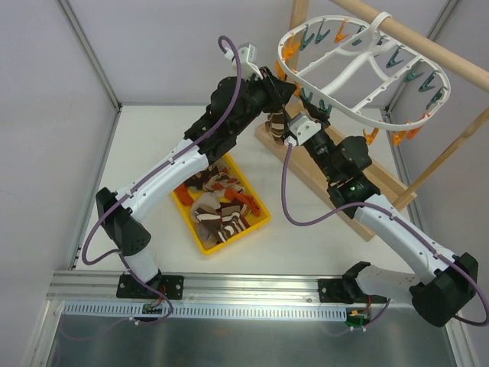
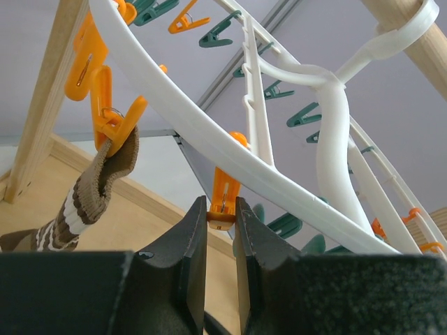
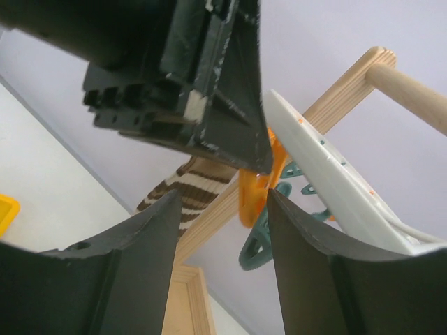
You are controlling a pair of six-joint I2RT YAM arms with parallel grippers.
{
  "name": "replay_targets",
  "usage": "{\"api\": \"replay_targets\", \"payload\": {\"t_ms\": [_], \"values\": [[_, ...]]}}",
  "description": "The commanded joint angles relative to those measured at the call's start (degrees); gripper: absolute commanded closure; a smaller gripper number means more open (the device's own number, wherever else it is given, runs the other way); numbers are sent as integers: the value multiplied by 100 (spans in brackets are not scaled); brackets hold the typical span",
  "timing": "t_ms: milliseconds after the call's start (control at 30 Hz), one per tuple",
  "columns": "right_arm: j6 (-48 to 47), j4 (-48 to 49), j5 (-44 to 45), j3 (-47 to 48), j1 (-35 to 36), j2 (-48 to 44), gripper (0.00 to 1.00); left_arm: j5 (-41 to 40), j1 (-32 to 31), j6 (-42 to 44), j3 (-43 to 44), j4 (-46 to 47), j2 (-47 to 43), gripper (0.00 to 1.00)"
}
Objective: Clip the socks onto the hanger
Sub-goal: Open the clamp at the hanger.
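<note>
Top view: the hanger (image 1: 380,18) hangs from the pole (image 1: 428,50), and both my arms reach up to its near-left rim. Spare socks (image 1: 221,206) wait in the tray (image 1: 188,222) on the table (image 1: 145,138).

Left wrist: the left fingers (image 2: 190,237) pinch an orange clip (image 2: 222,209), to spring it open, I think. Beside it a striped sock (image 2: 87,192) already hangs from another clip.

Right wrist: the right fingers (image 3: 150,237) are spread near the pinched clip, holding nothing. Rim and wooden frame crowd the right; the left gripper fills the upper left.

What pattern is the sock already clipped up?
Brown with white stripes; the sock shows best in left wrist view.
</note>
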Motion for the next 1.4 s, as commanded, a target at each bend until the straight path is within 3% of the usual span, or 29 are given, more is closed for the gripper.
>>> {"api": "replay_targets", "payload": {"t_ms": [0,233,367,933,1067,1267,1367], "values": [[-135,286,-145,413,-72,99,44,-203,-63,31,-119,300,-491,100],[-310,172,188,712,-124,433,45,-212,-63,40,-321,406,-606,100],[-398,277,532,730,-133,591,50,-159,-71,5,-383,441,-676,100],[-373,461,858,827,-195,732,50,-177,-133,-31,-514,555,-694,100],[-311,532,831,835,-212,688,57,-238,-150,-40,-523,564,-668,100],[-196,497,752,748,-204,565,55,-361,-177,-4,-506,573,-606,100],[-223,400,752,791,-212,574,64,-361,-212,-4,-497,573,-580,100]]}}
